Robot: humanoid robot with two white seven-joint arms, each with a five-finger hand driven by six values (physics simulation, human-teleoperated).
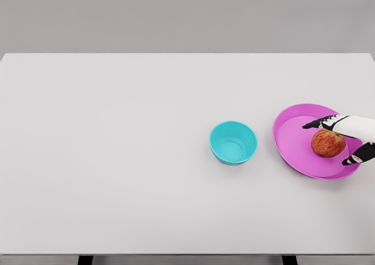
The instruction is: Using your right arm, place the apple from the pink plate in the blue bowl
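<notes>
Head view: the scene is read from the table's near edge to its far edge.
Table (117, 189): white and wide, it carries both dishes.
Right hand (345, 141): it enters from the right edge, fingers spread around the apple, one dark fingertip (309, 125) beyond the fruit and another nearer; whether they press on it I cannot tell.
Apple (327, 143): it sits on the pink plate, between those fingers.
Pink plate (293, 127): shallow rim, so a nudged apple may roll off.
Blue bowl (233, 142): just left of the plate, empty.
Risk: a loose grip could drop the round fruit in transit; a low carry could clip and shove the light bowl.
Left arm: not visible.
</notes>
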